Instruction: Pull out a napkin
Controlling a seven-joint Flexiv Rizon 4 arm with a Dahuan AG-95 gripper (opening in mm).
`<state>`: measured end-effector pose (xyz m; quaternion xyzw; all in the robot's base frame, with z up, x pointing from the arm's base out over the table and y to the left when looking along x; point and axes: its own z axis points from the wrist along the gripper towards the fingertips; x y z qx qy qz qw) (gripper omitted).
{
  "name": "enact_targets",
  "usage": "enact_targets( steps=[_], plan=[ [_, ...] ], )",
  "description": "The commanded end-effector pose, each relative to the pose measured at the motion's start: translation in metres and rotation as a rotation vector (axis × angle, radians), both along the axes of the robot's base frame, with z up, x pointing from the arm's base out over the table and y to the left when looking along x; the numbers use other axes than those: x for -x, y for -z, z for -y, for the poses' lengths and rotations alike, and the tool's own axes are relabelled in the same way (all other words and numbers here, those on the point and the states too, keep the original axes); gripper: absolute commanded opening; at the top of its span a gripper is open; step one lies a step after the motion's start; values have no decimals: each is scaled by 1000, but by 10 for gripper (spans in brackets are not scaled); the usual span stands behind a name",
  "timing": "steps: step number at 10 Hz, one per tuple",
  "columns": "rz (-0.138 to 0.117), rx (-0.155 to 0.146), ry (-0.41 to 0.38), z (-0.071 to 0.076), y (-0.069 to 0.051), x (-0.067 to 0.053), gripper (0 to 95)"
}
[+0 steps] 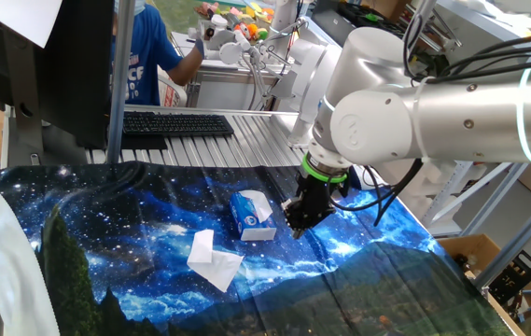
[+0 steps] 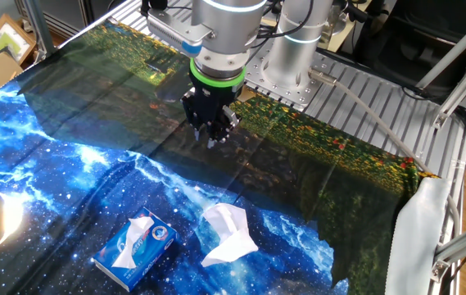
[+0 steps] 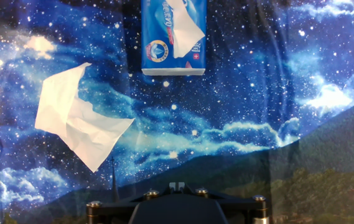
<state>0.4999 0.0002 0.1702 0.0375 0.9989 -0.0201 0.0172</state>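
Note:
The napkin (image 3: 77,121) is a creased white tissue lying loose and flat on the starry blue cloth, to the left of the small blue-and-white tissue box (image 3: 158,46). It also shows in one fixed view (image 1: 214,259) and in the other fixed view (image 2: 228,233). A smoother pointed tissue (image 3: 184,25) sticks out of the box top. My gripper (image 3: 177,185) hangs above the cloth, apart from the box (image 1: 251,217) and the napkin. Its fingertips are together and hold nothing. The gripper also shows in both fixed views (image 1: 295,229) (image 2: 214,141).
The cloth (image 2: 44,164) covers most of the table. Bare ribbed metal (image 2: 364,90) lies beyond it, near the arm's base. A black keyboard (image 1: 176,123) and a dark monitor (image 1: 60,56) stand at the back. A person in a blue shirt (image 1: 144,56) is behind them.

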Motion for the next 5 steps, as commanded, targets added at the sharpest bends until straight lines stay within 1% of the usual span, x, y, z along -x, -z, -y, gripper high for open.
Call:
enact_targets(
  steps=[1, 5],
  plan=[
    [1, 1, -6, 0, 0, 0, 0],
    [2, 2, -6, 0, 0, 0, 0]
  ],
)
